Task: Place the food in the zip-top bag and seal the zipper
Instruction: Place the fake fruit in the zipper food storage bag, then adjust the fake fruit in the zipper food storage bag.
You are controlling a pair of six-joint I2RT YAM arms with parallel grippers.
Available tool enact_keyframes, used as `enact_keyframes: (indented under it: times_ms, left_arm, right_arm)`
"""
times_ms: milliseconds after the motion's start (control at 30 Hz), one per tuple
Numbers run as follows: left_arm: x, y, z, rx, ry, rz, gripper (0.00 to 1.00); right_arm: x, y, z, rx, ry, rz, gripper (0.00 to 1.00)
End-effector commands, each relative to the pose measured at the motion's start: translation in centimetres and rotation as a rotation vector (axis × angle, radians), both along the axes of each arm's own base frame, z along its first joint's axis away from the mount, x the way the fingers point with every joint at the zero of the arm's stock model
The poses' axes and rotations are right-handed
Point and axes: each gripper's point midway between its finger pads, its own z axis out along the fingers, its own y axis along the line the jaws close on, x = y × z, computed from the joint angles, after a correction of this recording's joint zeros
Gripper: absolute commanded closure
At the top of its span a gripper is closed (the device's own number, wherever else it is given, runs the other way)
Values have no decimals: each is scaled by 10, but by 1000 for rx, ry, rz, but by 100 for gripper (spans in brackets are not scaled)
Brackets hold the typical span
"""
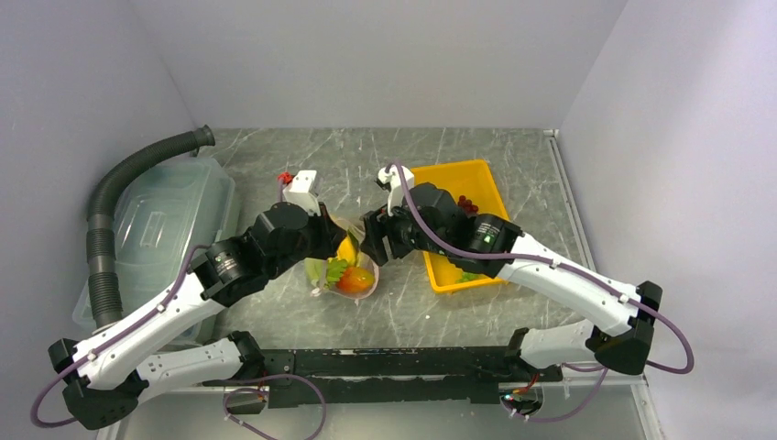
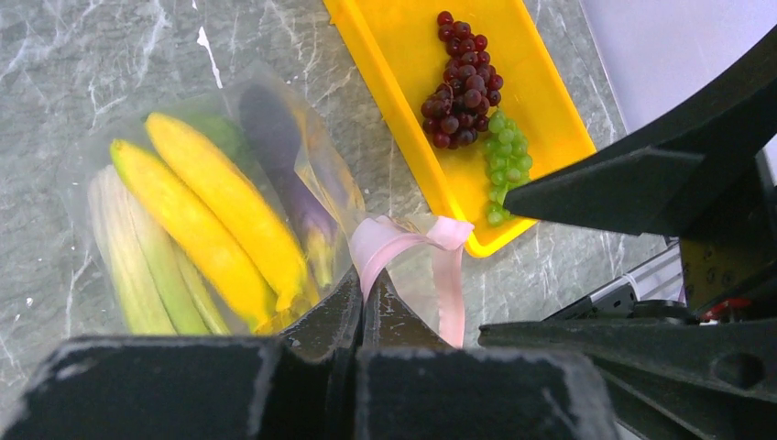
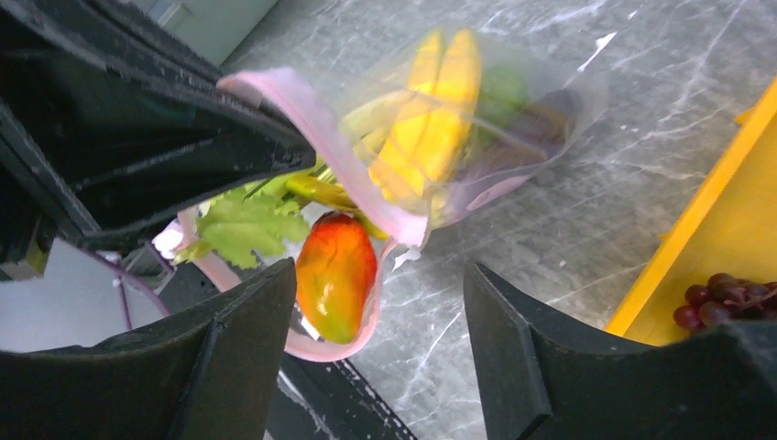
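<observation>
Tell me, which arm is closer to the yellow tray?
Right. The right arm reaches across the yellow tray, hiding its middle part. The left arm is at the zip-top bag, left of the tray and apart from it.

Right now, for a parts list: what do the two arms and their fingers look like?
Both the left arm and right arm have white links, black joints and a purple cable alongside. Fingers are black, wedge-shaped; a label with pale green print is on the right arm.
</observation>
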Motion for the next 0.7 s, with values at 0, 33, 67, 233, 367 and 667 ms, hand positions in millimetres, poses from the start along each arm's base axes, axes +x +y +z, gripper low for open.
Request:
enact_keyframes:
  times_ms: [0, 33, 67, 233, 367, 667]
  left_arm:
    - [5, -4, 20, -53, -46, 9, 100]
    - [5, -4, 20, -52, -45, 10, 100]
    - [5, -3, 19, -54, -45, 10, 100]
    - [4, 0, 21, -54, -49, 15, 100]
    - [4, 1, 21, -49, -52, 19, 100]
    - [2, 5, 22, -43, -58, 19, 100]
  right_arm:
    - [-17, 0, 6, 42, 1, 98, 32]
    - [-20, -1, 8, 52, 2, 107, 34]
    - [-20, -3, 7, 53, 1, 102, 35]
    - [-15, -23, -1, -3, -8, 28, 39]
    - [-13, -39, -4, -31, -22, -26, 39]
    - [-3, -88, -24, -155, -43, -198, 36]
